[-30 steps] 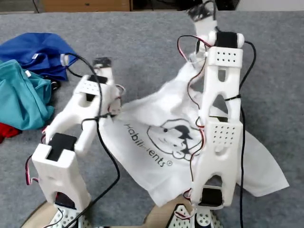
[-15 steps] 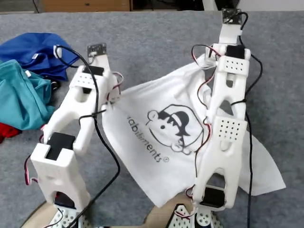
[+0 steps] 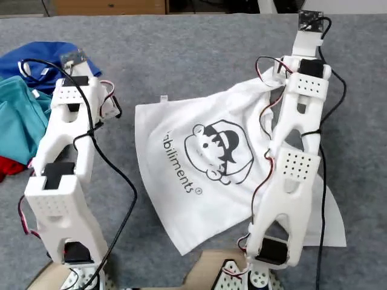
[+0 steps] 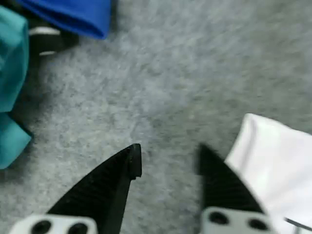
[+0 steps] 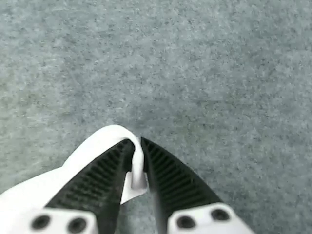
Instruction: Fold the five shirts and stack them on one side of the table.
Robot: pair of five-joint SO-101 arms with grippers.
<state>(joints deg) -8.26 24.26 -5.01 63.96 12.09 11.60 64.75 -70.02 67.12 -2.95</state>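
White shirt (image 3: pixel 181 211) lies spread and rumpled on the grey counter (image 3: pixel 181 54), front side up, showing a black line drawing of a cartoon face with a row of black lettering beside it. Its cloth is creased, one straight edge faces the other clothes, and the far corner is bunched into folds under the right arm (image 3: pixel 296 151), which stretches across that side of the shirt.

In the right wrist view, the right gripper (image 5: pixel 136 144) is closed tight on a small loop of the white shirt (image 5: pixel 97 151), the cloth pinched between its ribbed black fingers (image 5: pixel 170 170) just above the counter.

The left arm (image 3: pixel 60 157) stands apart from the white shirt, between it and the heap of other clothes. In the left wrist view, the left gripper (image 4: pixel 169 158) is spread wide and holds nothing, with bare counter between its fingers and a corner of the white shirt (image 4: pixel 278 161) just beside one of them.

Beyond the left arm from the white shirt, a blue shirt (image 3: pixel 36 63), a teal shirt (image 3: pixel 21 127) and a red shirt (image 3: pixel 9 166) lie crumpled together, unfolded, at the counter's edge.
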